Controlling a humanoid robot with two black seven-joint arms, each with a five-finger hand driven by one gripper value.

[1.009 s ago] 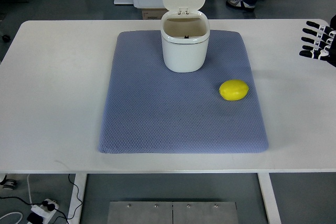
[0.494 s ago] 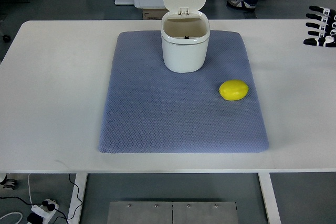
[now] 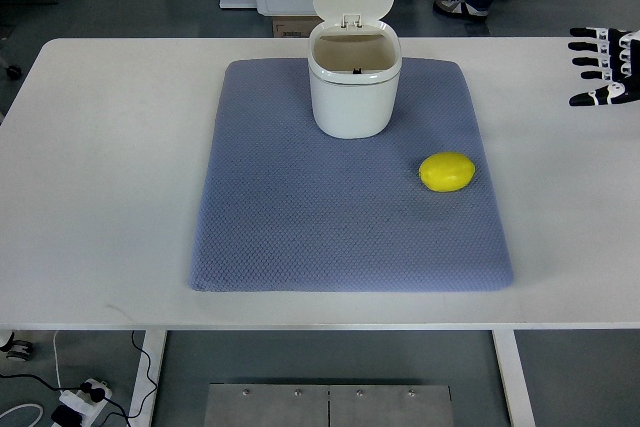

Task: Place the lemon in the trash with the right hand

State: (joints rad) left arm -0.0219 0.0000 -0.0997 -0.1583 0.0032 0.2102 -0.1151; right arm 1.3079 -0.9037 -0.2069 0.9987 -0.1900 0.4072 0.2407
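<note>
Right hand point(image 3: 606, 65) at right edge, fingers spread, seemingly empty; lemon point(image 3: 446, 171) well apart on mat point(image 3: 300, 217).

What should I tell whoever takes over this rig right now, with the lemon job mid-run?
Right hand: at the table's far right edge, fingers spread, holding nothing, well clear of the lemon.
Left hand: not in view.
Lemon: lying on the blue mat, right side, in front of and to the right of the trash bin.
Trash bin: white, upright at the mat's far edge, lid flipped open, nothing visible inside.
Done: nothing yet; the lemon is not grasped.
Left: bring the right hand to the lemon, grasp it, carry it over the open bin and release it.
</note>
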